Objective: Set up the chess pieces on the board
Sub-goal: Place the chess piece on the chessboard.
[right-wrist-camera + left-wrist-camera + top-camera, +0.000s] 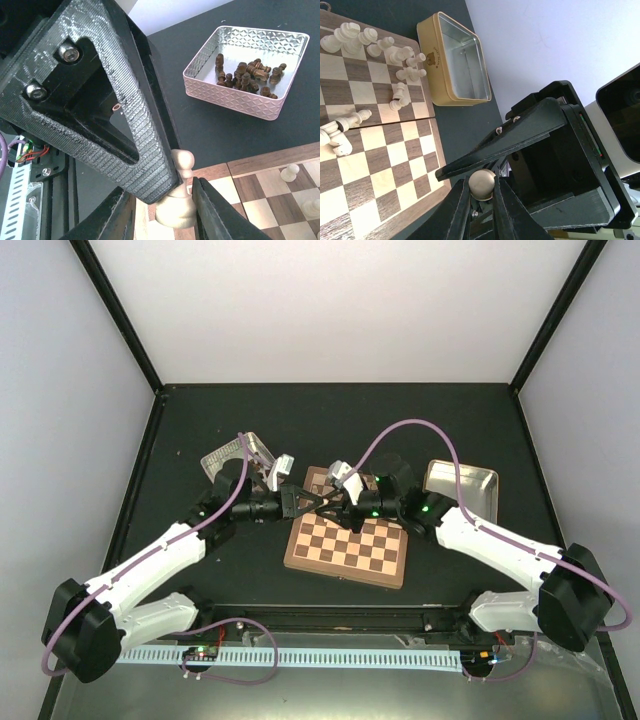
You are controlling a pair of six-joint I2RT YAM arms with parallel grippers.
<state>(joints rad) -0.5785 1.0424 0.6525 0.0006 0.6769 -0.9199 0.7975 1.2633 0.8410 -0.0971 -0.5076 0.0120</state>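
Left gripper (pixel 481 194) sits at the bottom of its wrist view, fingers pinched narrow on the round top of a cream pawn (pixel 481 183). Right gripper (pixel 169 220) meets it nose to nose. Its fingers flank the pawn's base at the bottom of the right wrist view. One finger (pixel 206 212) touches the base and the other is partly hidden behind the left gripper's ribbed finger; that grip is still closing. The pawn hangs in the air over the squares of the chessboard (pixel 370 175), towards the board's left side in the top view. It reads as a mid-air handover.

Risks, as judgement:
- If the left gripper lets go before the right one has clamped, the pawn drops on the squares. It could bounce off the board or into the cream pieces (pixel 355 37) grouped on the squares at upper left of the left wrist view.
- If the right fingers squeeze the flared base off-centre, the pawn could squirt out or tilt, then topple when set down.
- If both hold on while one arm pulls away, the pawn could twist loose or the crowded fingers could clash.

Gold tin (pixel 429 70) is empty. Patterned tin (pixel 230 97) holds the dark pieces (pixel 245 75), so plenty of the task is left.
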